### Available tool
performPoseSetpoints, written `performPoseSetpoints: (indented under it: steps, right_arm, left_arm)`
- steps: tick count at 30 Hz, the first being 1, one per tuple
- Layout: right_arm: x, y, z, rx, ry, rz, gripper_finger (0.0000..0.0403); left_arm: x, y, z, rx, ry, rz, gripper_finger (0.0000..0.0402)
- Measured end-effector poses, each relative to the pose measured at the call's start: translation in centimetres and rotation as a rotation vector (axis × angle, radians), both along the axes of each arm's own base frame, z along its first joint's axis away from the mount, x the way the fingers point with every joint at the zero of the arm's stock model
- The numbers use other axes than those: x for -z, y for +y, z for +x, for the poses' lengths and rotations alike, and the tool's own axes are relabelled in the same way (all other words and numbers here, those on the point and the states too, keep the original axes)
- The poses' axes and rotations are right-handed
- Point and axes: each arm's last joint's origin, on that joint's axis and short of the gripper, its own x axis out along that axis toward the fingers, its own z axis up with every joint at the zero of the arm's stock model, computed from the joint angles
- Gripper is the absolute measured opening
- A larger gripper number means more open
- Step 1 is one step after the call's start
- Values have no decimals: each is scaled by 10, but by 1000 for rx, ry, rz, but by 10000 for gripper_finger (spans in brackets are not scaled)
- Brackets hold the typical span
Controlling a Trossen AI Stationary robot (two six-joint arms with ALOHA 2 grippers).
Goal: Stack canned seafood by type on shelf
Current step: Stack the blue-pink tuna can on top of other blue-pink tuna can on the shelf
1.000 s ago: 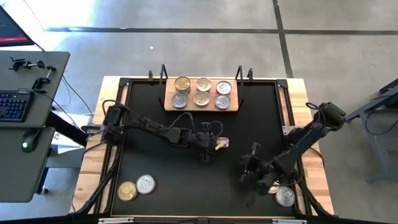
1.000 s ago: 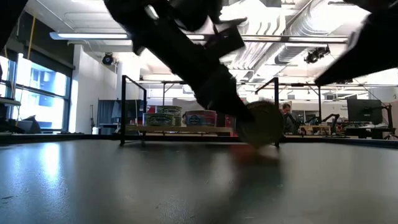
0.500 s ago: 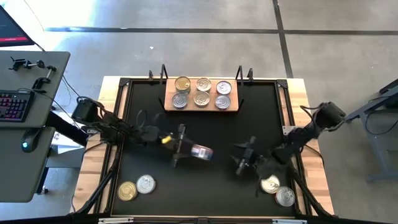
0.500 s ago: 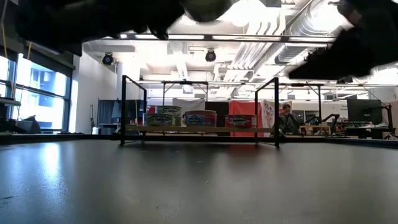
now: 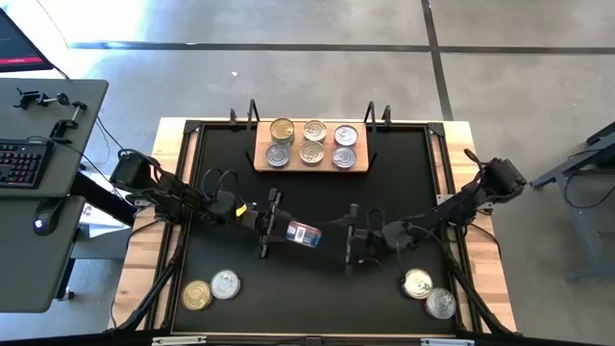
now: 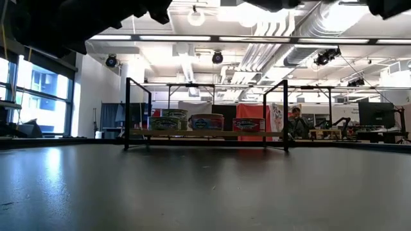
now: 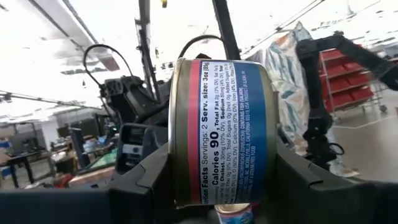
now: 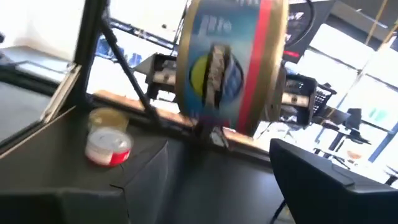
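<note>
The left gripper's (image 5: 274,223) jaws are clamped across a small round tin with a blue-and-red paper label (image 5: 305,234); in the left wrist view the same tin (image 7: 221,130) sits on edge between the two dark fingers (image 7: 152,177), its nutrition panel facing the camera. The right gripper's (image 5: 350,242) jaws stand spread with nothing between them, and its wrist view looks past its dark finger (image 8: 326,174) at the labelled tin (image 8: 231,65) held up off the table.

In the high view the left arm reaches from the table's left edge towards the centre, stretched low and nearly level, with the tin hanging above the middle of the black tabletop (image 5: 317,197). The right arm comes in from the right edge, also stretched out, its gripper pointing at the tin and a short way apart from it.

The light-brown wooden shelf with thin black uprights (image 5: 310,168) stands at the far middle of the table and carries six silver- and gold-lidded tins (image 5: 311,142) in two rows of three. Two more tins (image 5: 211,289) lie near the front left corner, and two others (image 5: 428,293) near the front right corner.
</note>
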Motion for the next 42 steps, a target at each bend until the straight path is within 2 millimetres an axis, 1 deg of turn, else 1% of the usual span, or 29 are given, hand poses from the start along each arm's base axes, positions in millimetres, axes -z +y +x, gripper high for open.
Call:
performPoseSetpoints:
  steps: [4,8,10,13,15,16,18,20,23,25,27,29,32,35,38,42]
  right_arm:
    - [-5,3,17,12,-13,-13,271]
    - [-8,11,25,10,-25,-20,268]
    - [-8,13,26,69,-15,-21,256]
    - [-9,15,24,179,12,-26,215]
    - [-8,18,23,185,37,-11,179]
    - [-8,19,23,189,68,-15,170]
    - [-4,19,21,226,163,-17,171]
    - [-3,17,21,258,291,24,171]
    - [4,5,19,324,559,147,171]
    - [9,-5,19,350,737,269,171]
    - [17,-15,20,382,867,339,171]
    - [26,-27,26,354,953,401,171]
    - [40,-42,42,237,1014,452,171]
    - [55,-53,57,155,1017,464,171]
    - [60,-59,70,104,989,489,171]
    - [63,-63,76,105,973,480,171]
  left_arm:
    - [1,1,0,-28,9,-6,172]
    - [1,0,1,-50,15,1,172]
    - [3,1,1,-68,31,5,172]
    - [6,1,3,-92,69,11,172]
    - [10,1,4,-105,106,35,188]
    - [12,0,5,-125,136,32,201]
    - [20,1,5,-180,219,20,231]
    - [28,-1,5,-248,295,28,251]
    - [38,-5,3,-374,398,58,262]
    - [43,-7,1,-440,440,73,264]
    - [42,-10,2,-462,448,74,265]
    - [41,-14,4,-454,462,80,266]
    - [36,-18,13,-450,509,107,267]
    - [36,-17,21,-440,598,154,267]
    - [38,-12,28,-423,668,149,268]
    - [47,-5,33,-406,728,136,268]
